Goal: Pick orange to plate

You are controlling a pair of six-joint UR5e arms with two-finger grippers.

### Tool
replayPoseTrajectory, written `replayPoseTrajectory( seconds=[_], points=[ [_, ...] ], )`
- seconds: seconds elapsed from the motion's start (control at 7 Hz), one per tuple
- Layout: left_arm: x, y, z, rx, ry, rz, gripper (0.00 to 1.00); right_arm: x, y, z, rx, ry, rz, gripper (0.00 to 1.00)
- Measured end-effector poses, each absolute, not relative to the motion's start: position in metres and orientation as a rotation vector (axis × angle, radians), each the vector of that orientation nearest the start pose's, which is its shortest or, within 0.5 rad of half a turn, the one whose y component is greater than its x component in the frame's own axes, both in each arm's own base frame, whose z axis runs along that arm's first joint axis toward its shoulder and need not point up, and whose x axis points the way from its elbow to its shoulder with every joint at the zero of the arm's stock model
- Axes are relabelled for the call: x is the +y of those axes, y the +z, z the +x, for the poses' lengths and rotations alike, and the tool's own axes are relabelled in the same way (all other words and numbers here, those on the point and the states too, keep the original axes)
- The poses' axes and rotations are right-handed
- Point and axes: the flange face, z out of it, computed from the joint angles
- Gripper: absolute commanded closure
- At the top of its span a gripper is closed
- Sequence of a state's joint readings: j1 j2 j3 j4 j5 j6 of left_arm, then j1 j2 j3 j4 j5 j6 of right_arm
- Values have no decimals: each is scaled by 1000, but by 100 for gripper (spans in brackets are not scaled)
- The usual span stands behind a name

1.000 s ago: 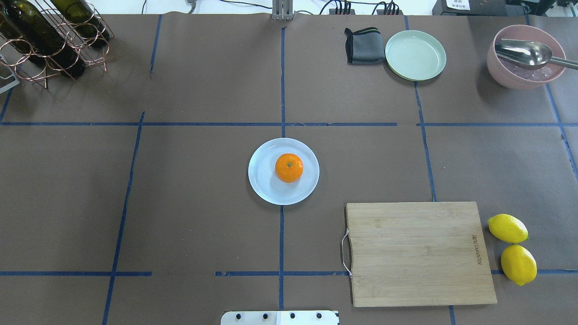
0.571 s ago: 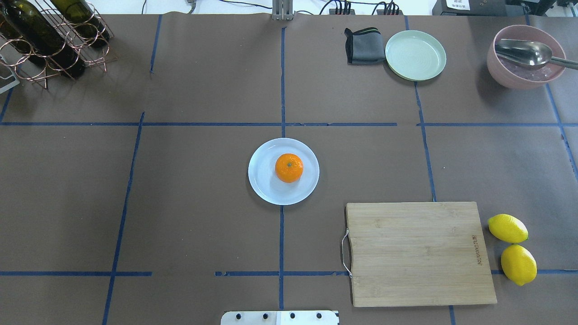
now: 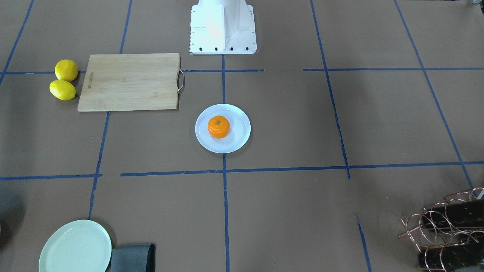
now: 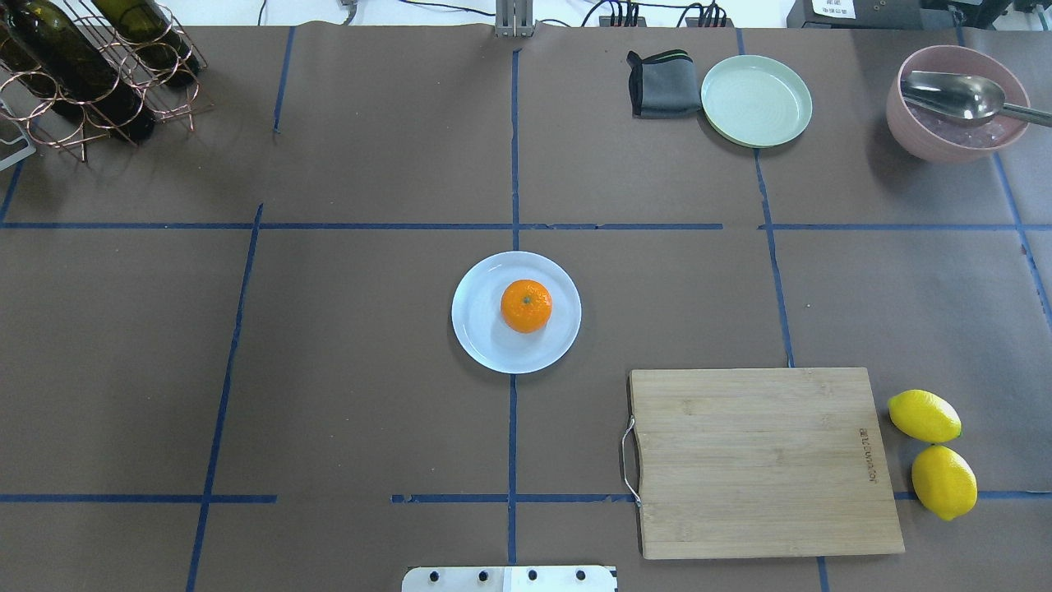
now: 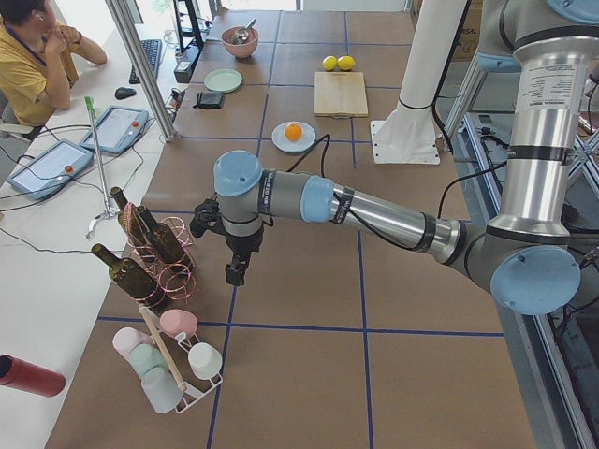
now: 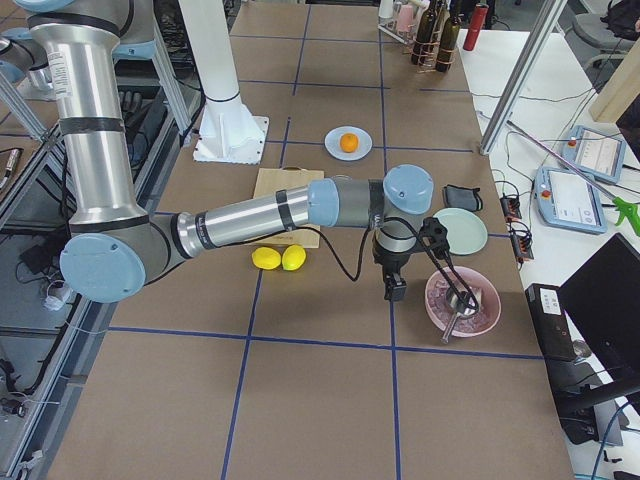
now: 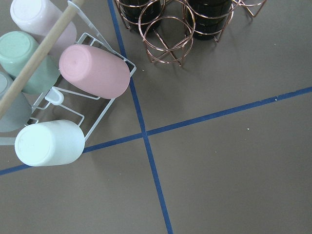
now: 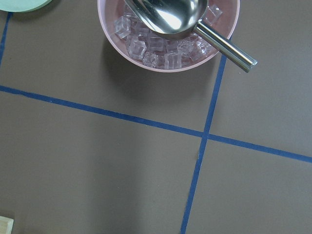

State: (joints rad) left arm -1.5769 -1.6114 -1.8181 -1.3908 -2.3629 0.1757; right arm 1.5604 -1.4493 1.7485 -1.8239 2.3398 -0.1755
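Note:
The orange (image 4: 526, 306) sits a little right of centre on the white plate (image 4: 481, 341) at the middle of the table; the front-facing view shows the same orange (image 3: 218, 126) on the plate (image 3: 236, 141). Neither gripper appears in the overhead or front-facing views. My left gripper (image 5: 236, 273) hangs far from the plate, beside the bottle rack at the table's left end. My right gripper (image 6: 395, 291) hangs next to the pink bowl at the right end. I cannot tell whether either is open or shut.
A wooden cutting board (image 4: 764, 460) lies right of the plate, with two lemons (image 4: 933, 452) past it. A pale green plate (image 4: 756, 100), a grey cloth (image 4: 662, 84) and a pink bowl (image 4: 957, 103) of ice with a scoop stand at the back right. A bottle rack (image 4: 90, 66) occupies the back left.

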Motion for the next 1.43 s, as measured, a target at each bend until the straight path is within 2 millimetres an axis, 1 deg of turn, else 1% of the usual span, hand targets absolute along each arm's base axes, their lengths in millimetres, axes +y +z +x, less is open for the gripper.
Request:
replayPoseTrajectory(
  seconds=[0.29,0.71,1.14,1.29,1.43],
  points=[
    [-492,546,-60,854,203,168,0,-531,537,57,-762,-192,104,0],
    [-501,571,-50,872,201,118,0,-535,544,52,-762,-192,91,0],
    [-487,598,-54,825,181,70,0,-537,548,43,-767,-200,75,0],
    [-483,602,-54,823,179,64,0,-538,548,36,-768,-196,64,0],
    [-483,601,-54,825,179,65,0,-538,546,30,-770,-178,51,0]
  ],
)
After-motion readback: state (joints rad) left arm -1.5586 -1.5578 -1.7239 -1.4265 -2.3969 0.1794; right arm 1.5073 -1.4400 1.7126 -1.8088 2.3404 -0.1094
